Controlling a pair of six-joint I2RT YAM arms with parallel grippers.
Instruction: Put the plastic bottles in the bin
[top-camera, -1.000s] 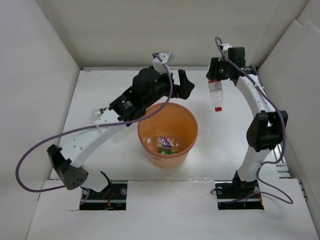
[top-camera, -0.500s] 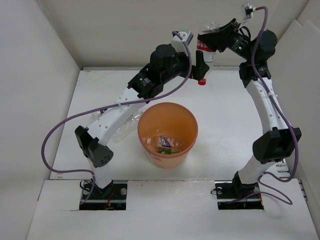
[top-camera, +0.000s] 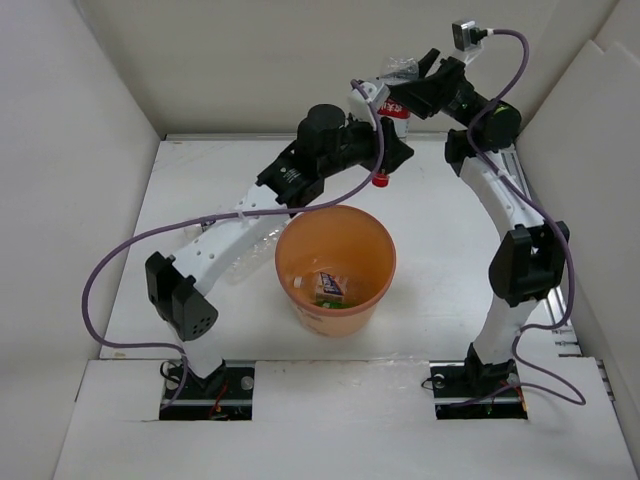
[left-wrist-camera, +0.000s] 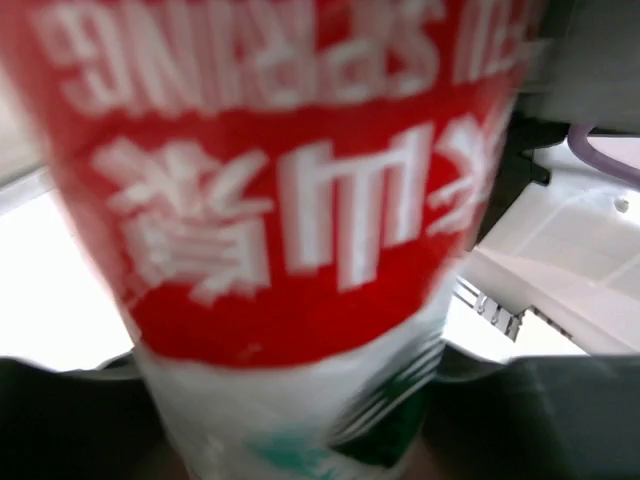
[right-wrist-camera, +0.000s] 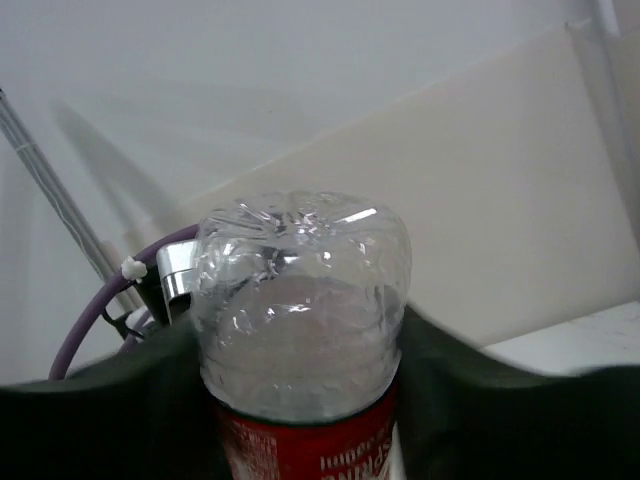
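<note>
A red-labelled bottle (top-camera: 398, 108) with a red cap hangs cap-down in the air behind the orange bin (top-camera: 335, 312). My left gripper (top-camera: 386, 150) is shut on its lower half, and its red label (left-wrist-camera: 290, 200) fills the left wrist view. My right gripper (top-camera: 410, 84) is at the bottle's clear base (right-wrist-camera: 300, 290), with a dark finger (right-wrist-camera: 100, 420) close on each side. I cannot tell whether those fingers still press it. Other bottles (top-camera: 330, 287) lie inside the bin.
A crumpled clear bottle (top-camera: 256, 240) lies on the table under the left arm, just left of the bin. White walls enclose the table on the left, back and right. The left arm's purple cable (top-camera: 110, 270) loops out to the left.
The left gripper has shut on the red-labelled bottle. Bottle and the right gripper have shifted left and up. One second ago the right gripper alone held it, at the right.
</note>
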